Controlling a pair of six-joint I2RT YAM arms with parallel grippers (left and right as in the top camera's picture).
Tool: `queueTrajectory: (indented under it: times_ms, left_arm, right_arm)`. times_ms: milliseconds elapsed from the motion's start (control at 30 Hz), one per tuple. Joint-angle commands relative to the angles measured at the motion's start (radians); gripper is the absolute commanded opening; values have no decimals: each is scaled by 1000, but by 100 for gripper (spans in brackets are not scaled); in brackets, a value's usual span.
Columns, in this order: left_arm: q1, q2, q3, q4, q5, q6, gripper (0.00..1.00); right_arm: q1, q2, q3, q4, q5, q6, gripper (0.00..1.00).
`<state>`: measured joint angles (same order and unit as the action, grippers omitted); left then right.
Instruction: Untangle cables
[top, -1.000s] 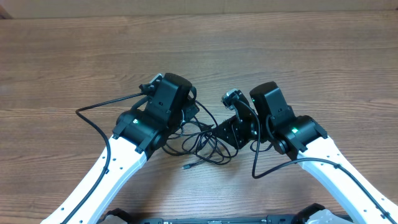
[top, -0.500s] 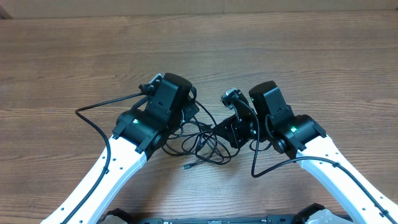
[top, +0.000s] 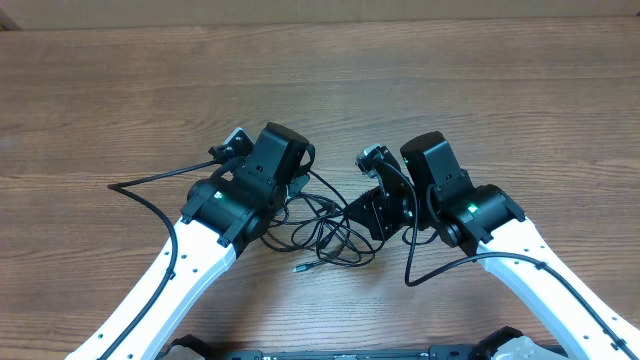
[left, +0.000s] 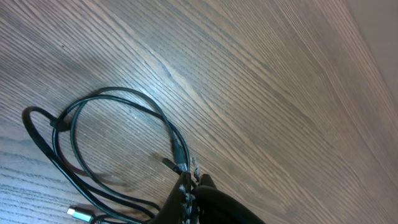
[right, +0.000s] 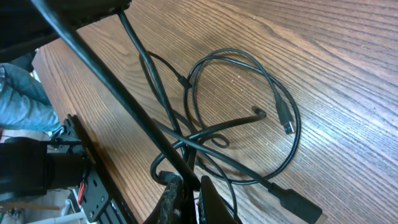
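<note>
cables (top: 325, 235): tangled mid-bench (top: 500, 80) between both grippers | left gripper (left: 187, 182): pinching a strand, wrist shifted slightly | right gripper (right: 186, 185): fingers now closed on a strand

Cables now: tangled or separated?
Tangled: the cables lie as overlapping loops crossing one another on the table; one loose plug end sticks out of the pile.

1. left arm (top: 160, 290) and right arm (top: 560, 285): long, smooth white links.
2. left wrist housing (top: 262, 175) and right wrist housing (top: 440, 175): black, boxy.
3. a small green light (top: 217, 194) glows on each black joint.
4. a thick black lead (top: 150, 200) loops out beside each arm.
5. left gripper (left: 191, 186) and right gripper (right: 186, 186): black fingers.
6. a small silvery-grey camera (top: 373, 156) on the right wrist.
</note>
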<state>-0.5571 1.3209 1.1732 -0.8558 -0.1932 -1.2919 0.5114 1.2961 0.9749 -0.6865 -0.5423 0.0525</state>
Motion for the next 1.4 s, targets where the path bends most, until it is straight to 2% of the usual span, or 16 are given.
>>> queueTrajectory:
  times_ms: [0,433,767,1100,1367]
  left_arm:
    - [3,1,15,-7,-54,-33,4]
    - [9,1,15,-11,-55,-48,4]
    - [10,1,15,-43,-123,-60,4]
    - [107,1,15,-164,-146,-104,4]
    - [174,1,15,-243,-146,-103,4]
  right_arm:
    - [5,-51,2,-9,-1,-1,4]
    - [5,-204,2,-40,-1,-1,4]
    - [4,-373,2,-12,4,5,4]
    - [4,-593,2,6,186,166,4]
    - [4,-706,2,49,195,188,4]
